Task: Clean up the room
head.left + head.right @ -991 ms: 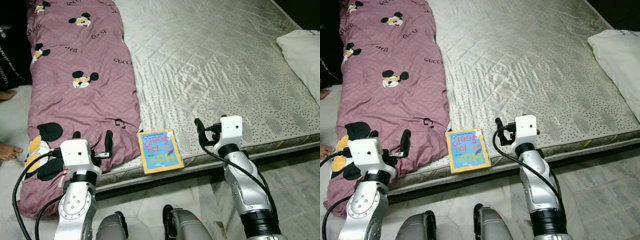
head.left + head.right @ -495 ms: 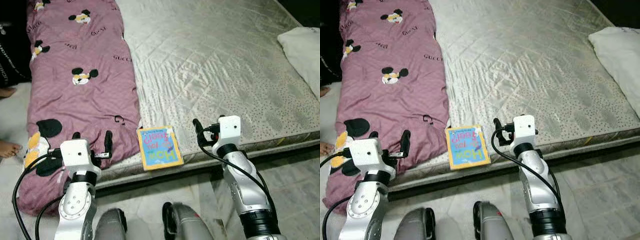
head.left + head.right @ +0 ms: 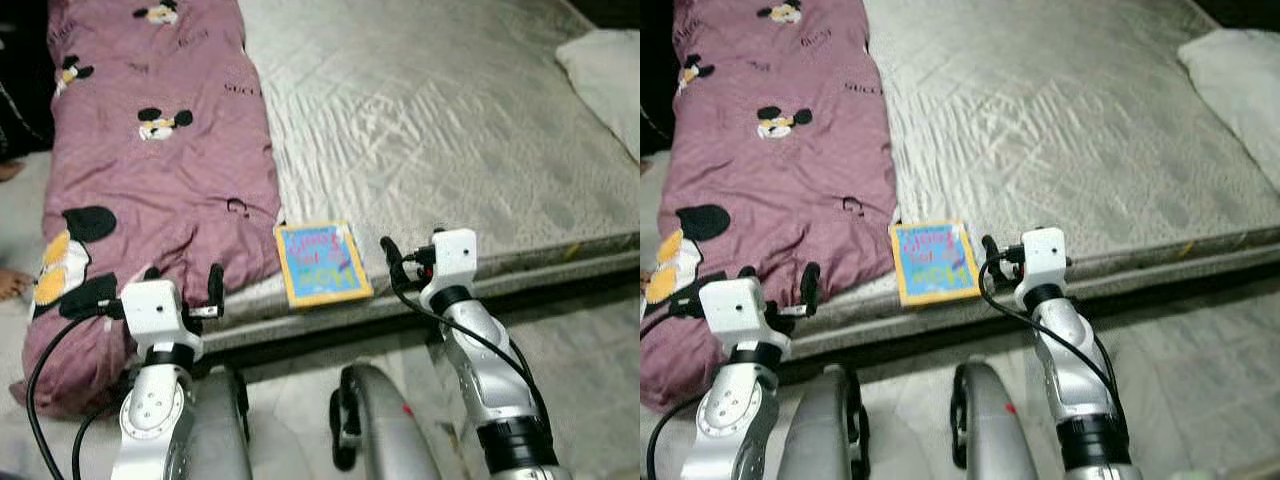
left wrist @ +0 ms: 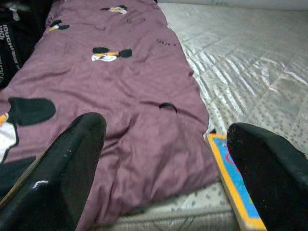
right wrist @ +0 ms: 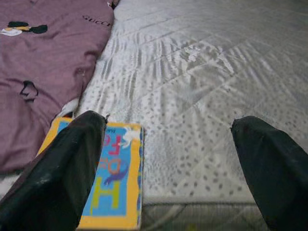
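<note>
left eye view: one children's book (image 3: 320, 262), yellow-bordered with a blue cover, lies flat at the near edge of a bare quilted mattress (image 3: 440, 130), roughly at 12 o'clock from the robot and between its two arms. one mauve blanket (image 3: 150, 170) printed with cartoon mice runs along the mattress from 11 o'clock down to 9 o'clock, its lower end spilling over the edge toward the floor; its hem lies just beside the book. one white pillow (image 3: 608, 70) sits at 2 o'clock on the far corner of the bed.

two grippers are raised before the bed edge. the left gripper (image 4: 163, 163) hovers at 10 o'clock over the blanket's lower end, its two black fingers spread wide and holding nothing. the right gripper (image 5: 168, 159) hovers at 1 o'clock, just beside the book's right edge, fingers likewise spread wide and empty, with the book seen past one finger (image 5: 62, 163) in the right wrist view.

the mattress rests low on a pale marbled tile floor (image 3: 590, 340). at 9 o'clock a person's bare foot (image 3: 10, 283) stands on the tiles beside the blanket. the robot's two grey legs (image 3: 385, 440) show at 6 o'clock. the whole scene is slightly blurred.
</note>
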